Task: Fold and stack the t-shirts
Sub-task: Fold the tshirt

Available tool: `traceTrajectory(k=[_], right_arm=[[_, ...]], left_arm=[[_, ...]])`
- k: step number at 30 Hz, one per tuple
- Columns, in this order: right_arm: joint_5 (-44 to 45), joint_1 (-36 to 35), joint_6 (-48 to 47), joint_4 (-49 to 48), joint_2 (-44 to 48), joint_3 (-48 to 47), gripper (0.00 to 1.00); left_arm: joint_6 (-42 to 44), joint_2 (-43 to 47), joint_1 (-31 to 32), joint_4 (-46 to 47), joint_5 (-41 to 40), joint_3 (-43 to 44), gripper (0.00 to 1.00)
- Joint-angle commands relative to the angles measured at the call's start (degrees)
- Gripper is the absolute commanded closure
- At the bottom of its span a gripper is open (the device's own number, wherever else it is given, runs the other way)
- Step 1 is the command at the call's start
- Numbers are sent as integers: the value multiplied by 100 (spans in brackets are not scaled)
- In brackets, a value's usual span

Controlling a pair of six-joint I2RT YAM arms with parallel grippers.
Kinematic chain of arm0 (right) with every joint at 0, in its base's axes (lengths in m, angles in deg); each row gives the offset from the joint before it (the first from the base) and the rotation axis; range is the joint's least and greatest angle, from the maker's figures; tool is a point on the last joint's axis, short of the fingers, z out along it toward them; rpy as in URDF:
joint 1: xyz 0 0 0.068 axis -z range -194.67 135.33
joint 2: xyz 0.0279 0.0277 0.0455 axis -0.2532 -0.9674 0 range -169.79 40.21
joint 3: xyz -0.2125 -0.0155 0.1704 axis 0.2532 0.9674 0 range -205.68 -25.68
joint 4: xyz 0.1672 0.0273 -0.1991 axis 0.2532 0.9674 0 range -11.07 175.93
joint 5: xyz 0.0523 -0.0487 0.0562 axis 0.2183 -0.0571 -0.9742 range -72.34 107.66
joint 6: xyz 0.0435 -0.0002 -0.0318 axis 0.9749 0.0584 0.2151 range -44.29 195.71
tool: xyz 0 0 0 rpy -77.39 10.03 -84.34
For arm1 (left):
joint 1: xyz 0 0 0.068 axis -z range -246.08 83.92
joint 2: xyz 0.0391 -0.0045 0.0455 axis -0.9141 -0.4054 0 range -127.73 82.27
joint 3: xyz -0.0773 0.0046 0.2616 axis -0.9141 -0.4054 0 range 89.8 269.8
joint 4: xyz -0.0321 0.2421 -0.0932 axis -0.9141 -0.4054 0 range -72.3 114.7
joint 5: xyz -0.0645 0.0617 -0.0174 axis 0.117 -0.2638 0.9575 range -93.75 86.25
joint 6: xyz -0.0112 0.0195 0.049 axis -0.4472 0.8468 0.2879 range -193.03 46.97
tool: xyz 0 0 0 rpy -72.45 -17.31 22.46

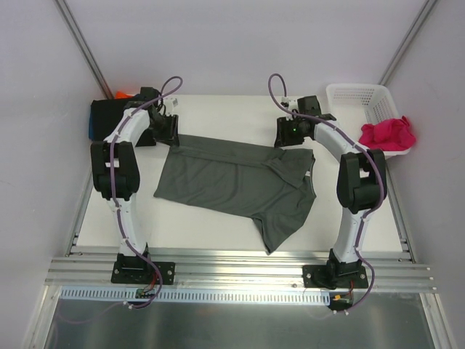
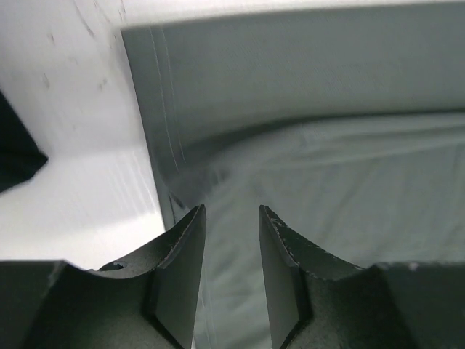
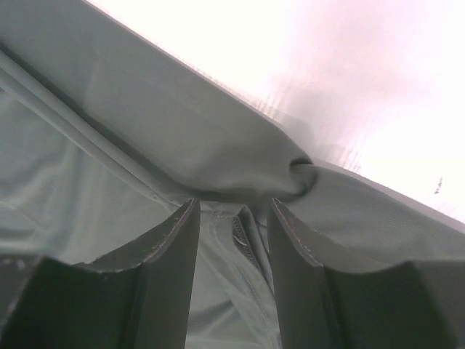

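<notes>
Top external: a soft dark grey cloth t-shirt (image 1: 232,182) lies spread; left gripper (image 2: 232,218) and right gripper (image 3: 234,211) stand part-open.

Five t-shirts (image 1: 232,178) (three stacked), one basket (image 1: 356,94), two arms (image 1: 116,171).

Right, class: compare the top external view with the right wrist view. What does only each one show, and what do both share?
Only the top external view shows the dark grey t-shirt whole, laid out on the table. It also shows the white lattice basket with a magenta-pink t-shirt over its rim, the left arm, and a dark pile of cloth at the far left corner.
Only the right wrist view shows the parted fingers up close, with a puckered fold just ahead.
Both show the dark grey t-shirt and the right gripper.
</notes>
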Motion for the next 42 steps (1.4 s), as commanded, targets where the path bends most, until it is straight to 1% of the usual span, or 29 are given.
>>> traceTrajectory(k=[1,4,7,15,20,23,27,31,39,42], right_arm=[[-191,-116,149,-101,182,-115,55],[-165,-169,158,-153,235,-45,55],[-165,-195,132,-180,183,-88,55],[-112,-230,176,-153,-239,-404,55],[-95,-248,184,-162,-353,-378,55],[-112,-248,176,-153,-389,-343,56],[-130,-248,272,-57,-363,-256,56],[-209,-248,413,22,-134,113,56],[-464,-256,721,40,594,1518,58],[-464,-300,747,110,823,1765,58]], left_arm=[[105,660,8,-129,194,-332,65],[79,871,8,-129,211,-534,65],[70,767,8,-120,194,-447,66],[-132,-7,8,-173,229,756,66],[-211,-543,8,-191,255,1432,66],[-273,-798,8,-234,273,1741,66],[-299,-878,8,-243,317,1812,66],[-290,-817,8,-244,334,1698,66],[-396,-676,8,-243,475,1602,66],[-387,-571,8,-243,484,1487,67]])
